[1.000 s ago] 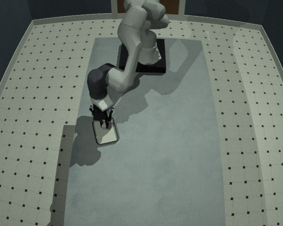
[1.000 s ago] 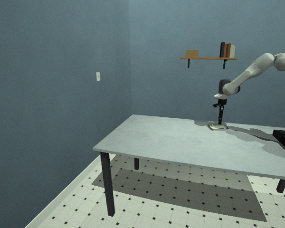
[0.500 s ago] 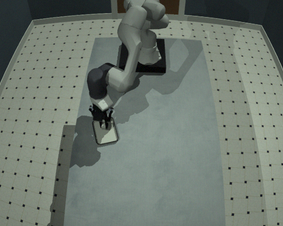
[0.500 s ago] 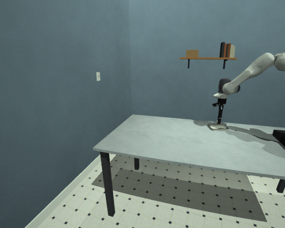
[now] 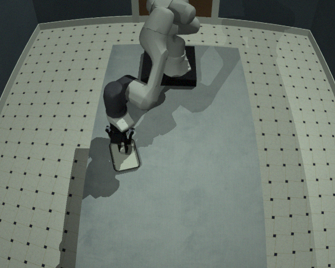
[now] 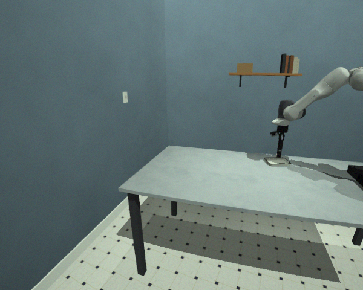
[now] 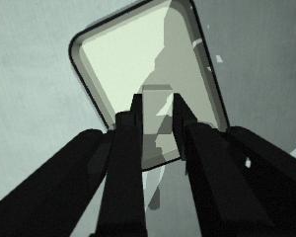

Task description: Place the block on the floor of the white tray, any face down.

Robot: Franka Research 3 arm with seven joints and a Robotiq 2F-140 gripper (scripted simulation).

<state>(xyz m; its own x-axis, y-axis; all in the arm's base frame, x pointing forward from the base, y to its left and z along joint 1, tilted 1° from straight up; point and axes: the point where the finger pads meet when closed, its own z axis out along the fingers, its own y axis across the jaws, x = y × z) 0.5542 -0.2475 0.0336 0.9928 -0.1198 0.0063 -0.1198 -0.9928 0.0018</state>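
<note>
The white tray (image 5: 125,158) lies flat on the grey table near its left edge; it also shows in the side view (image 6: 277,161) and fills the top of the wrist view (image 7: 148,84). My gripper (image 5: 122,147) points straight down over the tray's far end. It is shut on the block (image 7: 157,120), a pale grey-white block seen between the two dark fingers in the wrist view. The block hangs over the tray's floor, close above it; whether it touches the floor I cannot tell. In the side view the gripper (image 6: 279,153) stands just above the tray.
The arm's black base (image 5: 169,67) sits at the far end of the table. The table's left edge runs close beside the tray. A wall shelf (image 6: 265,73) with books hangs far behind.
</note>
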